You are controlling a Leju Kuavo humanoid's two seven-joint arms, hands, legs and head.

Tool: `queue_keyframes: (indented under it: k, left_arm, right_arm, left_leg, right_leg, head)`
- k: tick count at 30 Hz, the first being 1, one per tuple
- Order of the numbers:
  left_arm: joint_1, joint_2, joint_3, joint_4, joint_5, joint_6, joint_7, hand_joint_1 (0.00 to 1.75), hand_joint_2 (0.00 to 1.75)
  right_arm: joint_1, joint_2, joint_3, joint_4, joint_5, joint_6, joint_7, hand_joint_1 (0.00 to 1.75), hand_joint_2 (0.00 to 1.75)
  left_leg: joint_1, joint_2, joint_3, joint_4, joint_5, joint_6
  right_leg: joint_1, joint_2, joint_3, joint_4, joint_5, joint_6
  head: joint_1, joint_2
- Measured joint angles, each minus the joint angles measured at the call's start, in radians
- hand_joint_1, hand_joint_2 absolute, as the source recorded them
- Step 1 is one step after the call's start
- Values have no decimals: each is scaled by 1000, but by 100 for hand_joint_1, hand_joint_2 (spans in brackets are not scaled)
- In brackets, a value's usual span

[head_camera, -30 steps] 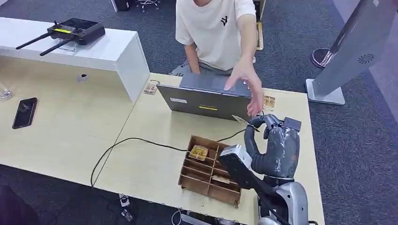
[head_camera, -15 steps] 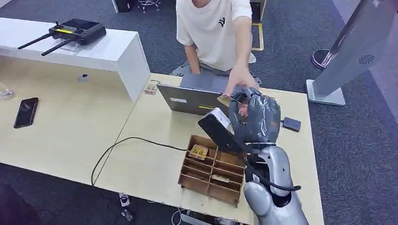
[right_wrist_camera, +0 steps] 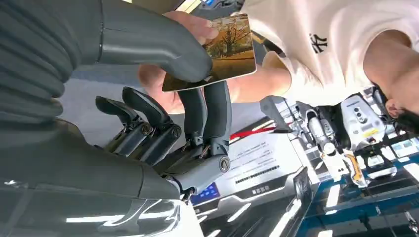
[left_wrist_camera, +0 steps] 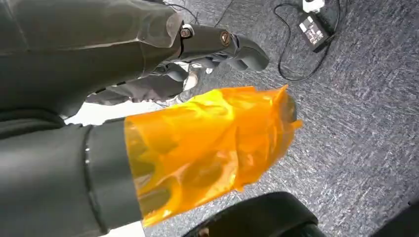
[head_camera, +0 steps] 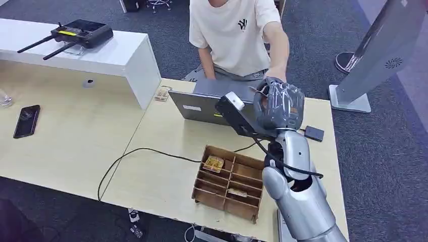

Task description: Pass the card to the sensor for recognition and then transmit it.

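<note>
Card [right_wrist_camera: 217, 52] pinched in raised right robot hand [right_wrist_camera: 163, 89], person's fingers [right_wrist_camera: 195, 27] on its edge

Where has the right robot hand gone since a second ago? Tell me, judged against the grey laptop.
Yes. The right robot hand has risen and travelled away from the robot, from beside the grey laptop to over its far right corner, towards the person.

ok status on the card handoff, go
Right hand pinches the card, raised over the laptop. Person's hand is on the card too. Left hand hangs over the floor, holding nothing.
</note>
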Motion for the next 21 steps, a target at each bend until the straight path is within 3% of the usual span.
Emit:
queue_keyframes:
  k: [3, 4, 5, 12, 17, 21]
  left_arm:
    - [0, -3, -4, 0, -1, 0, 4, 0, 0]
    - [0, -4, -5, 0, -2, 0, 8, 0, 0]
    - [0, -6, -7, 0, -3, 0, 9, 0, 0]
    - [0, -8, -15, 0, -3, 1, 11, 0, 0]
    - [3, -8, -14, 0, 7, 19, 13, 0, 0]
    - [12, -24, -13, 0, 11, 57, 56, 0, 0]
  right_arm:
    - [12, 0, -16, 3, 25, 0, 0, 168, 175]
    - [16, 0, -19, 3, 29, 0, 0, 56, 175]
    - [21, 0, -23, 5, 34, -1, 1, 0, 175]
    - [61, 0, -41, -2, 42, -17, -15, 0, 175]
    - [118, 0, -43, -71, -33, -63, -65, 0, 175]
    - [184, 0, -46, -161, -131, -100, -121, 0, 175]
  left_leg:
    - [0, 0, 0, 0, 0, 0]
    - [0, 0, 0, 0, 0, 0]
    - [0, 1, 0, 0, 0, 0]
    - [0, 1, 0, 0, 0, 0]
    - [0, 0, 0, 0, 0, 0]
    - [0, 0, -1, 0, -1, 1]
  right_leg:
    - [0, 0, 0, 0, 0, 0]
    - [0, 0, 0, 0, 0, 0]
    - [0, 1, -1, 0, 0, 0]
    - [0, 0, 0, 0, 0, 0]
    - [0, 0, -1, 0, 0, 0]
    - [0, 0, -1, 0, 0, 0]
  head:
    - [0, 0]
    - [0, 0]
    - [0, 0]
    - [0, 0]
    - [0, 0]
    - [0, 0]
